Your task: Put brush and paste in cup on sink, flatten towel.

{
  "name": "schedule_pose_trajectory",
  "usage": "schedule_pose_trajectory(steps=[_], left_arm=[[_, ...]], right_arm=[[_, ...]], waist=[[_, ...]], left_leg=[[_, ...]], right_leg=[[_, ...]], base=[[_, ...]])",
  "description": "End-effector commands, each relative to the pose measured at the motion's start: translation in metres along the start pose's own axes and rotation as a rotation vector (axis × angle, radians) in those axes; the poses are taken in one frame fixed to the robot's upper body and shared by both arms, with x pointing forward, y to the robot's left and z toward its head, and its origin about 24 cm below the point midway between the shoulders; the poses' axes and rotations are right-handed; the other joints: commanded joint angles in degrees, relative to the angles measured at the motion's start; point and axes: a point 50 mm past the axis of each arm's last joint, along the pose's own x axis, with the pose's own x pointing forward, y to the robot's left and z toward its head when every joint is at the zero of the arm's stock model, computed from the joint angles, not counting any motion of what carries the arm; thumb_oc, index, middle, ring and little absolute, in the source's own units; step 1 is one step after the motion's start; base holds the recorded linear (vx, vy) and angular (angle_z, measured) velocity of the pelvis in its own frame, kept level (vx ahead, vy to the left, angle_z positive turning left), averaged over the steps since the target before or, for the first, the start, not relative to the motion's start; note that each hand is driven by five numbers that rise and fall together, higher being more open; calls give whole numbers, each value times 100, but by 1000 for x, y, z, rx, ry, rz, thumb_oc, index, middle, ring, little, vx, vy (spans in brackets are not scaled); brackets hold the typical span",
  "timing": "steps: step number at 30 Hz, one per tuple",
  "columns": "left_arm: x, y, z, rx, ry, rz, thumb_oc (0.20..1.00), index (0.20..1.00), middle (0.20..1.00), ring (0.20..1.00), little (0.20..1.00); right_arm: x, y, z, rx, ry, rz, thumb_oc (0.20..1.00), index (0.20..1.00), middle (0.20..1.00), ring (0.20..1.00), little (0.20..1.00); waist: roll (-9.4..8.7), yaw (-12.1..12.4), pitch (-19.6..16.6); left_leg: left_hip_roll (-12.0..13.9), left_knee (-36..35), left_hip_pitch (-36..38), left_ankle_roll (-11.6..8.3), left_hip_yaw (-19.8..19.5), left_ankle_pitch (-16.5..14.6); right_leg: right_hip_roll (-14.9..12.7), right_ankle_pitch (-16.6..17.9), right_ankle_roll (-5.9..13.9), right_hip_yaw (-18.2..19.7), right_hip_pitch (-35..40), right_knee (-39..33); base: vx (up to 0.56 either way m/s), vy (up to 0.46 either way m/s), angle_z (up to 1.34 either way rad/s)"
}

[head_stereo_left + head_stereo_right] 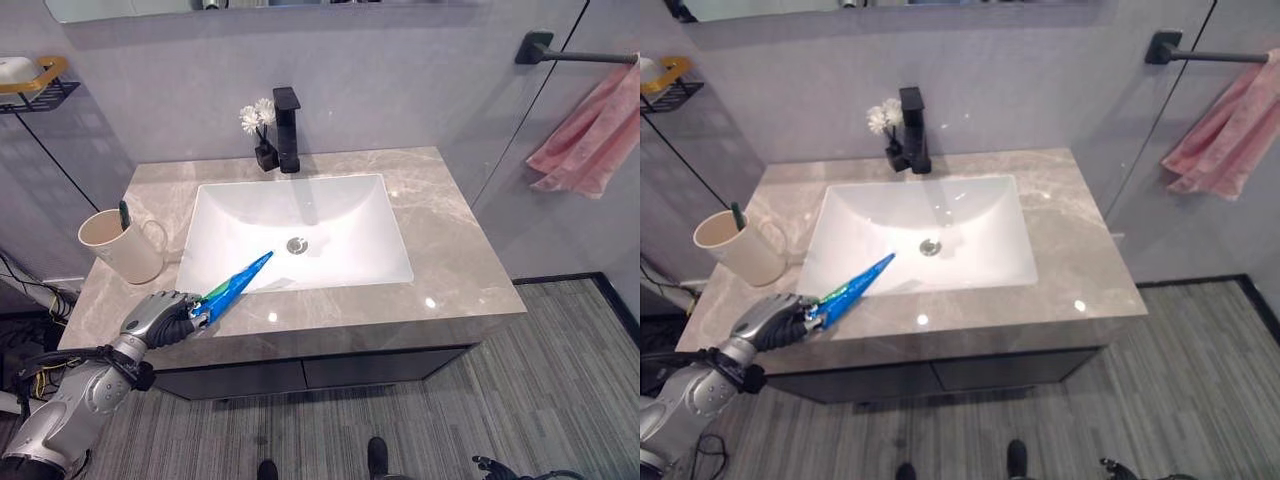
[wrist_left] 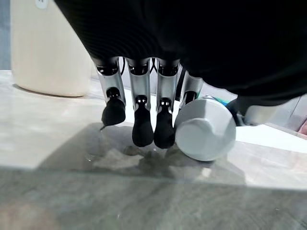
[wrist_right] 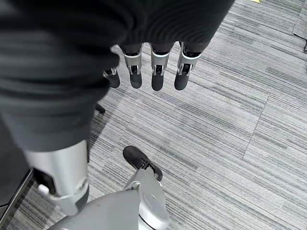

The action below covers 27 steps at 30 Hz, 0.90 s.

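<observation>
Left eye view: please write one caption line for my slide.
Left robot hand holds blue toothpaste tube over the counter beside the sink; cup nearby.

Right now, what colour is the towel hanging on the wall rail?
Pink towel, clearest in the left eye view.

Grey marble bench [image 1: 460, 260] carrying a white rectangular sink [image 1: 300, 235] at its middle, black faucet [image 1: 288, 130] behind the sink, cream mug-shaped cup [image 1: 122, 245] left of the sink, pink towel [image 1: 590, 135] hanging at right on the wall.
</observation>
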Motion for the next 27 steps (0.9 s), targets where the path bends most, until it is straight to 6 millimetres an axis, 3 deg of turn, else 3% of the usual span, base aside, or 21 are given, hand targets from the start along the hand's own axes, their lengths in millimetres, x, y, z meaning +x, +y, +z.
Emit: schedule_pose_trajectory(steps=[1, 6, 25, 26, 27], left_arm=[[-4, -15, 2, 48, -27, -90, 200, 200, 200, 200, 200], [-5, -23, -4, 37, 12, -93, 200, 200, 200, 200, 200], [8, -49, 3, 144, -33, -177, 200, 200, 200, 200, 200], [9, -50, 5, 140, -37, -177, 297, 297, 297, 297, 297], [10, -50, 5, 140, -38, -177, 329, 329, 329, 329, 329]], right_arm=[[3, 2, 8, -17, -15, -2, 1000, 1000, 1000, 1000, 1000], [3, 3, 2, -10, 29, -7, 1000, 1000, 1000, 1000, 1000], [3, 4, -5, 9, 83, -37, 1000, 1000, 1000, 1000, 1000], [3, 4, -7, 8, 90, -39, 1000, 1000, 1000, 1000, 1000], [3, 3, -7, 9, 91, -40, 1000, 1000, 1000, 1000, 1000]], waist=[[-201, -58, 170], [-115, -49, 44], [65, -150, -168], [69, -158, -174], [73, -155, -173]], left_leg=[[23, 55, 74, 13, -34, -36], [12, 55, 228, 5, -28, -54], [48, 55, 478, -4, -11, -78], [52, 55, 482, -6, -11, -77], [53, 55, 481, -6, -12, -77]], right_leg=[[-448, 83, 506, -9, 120, 43], [-470, 47, 489, -21, 289, 43], [-449, -65, 408, 0, 576, 43], [-441, -72, 403, 2, 581, 43], [-440, -73, 403, 1, 581, 43]], base=[[0, 0, 0], [0, -15, -1], [0, -1, 0], [0, 0, 0], [0, 0, 0]])
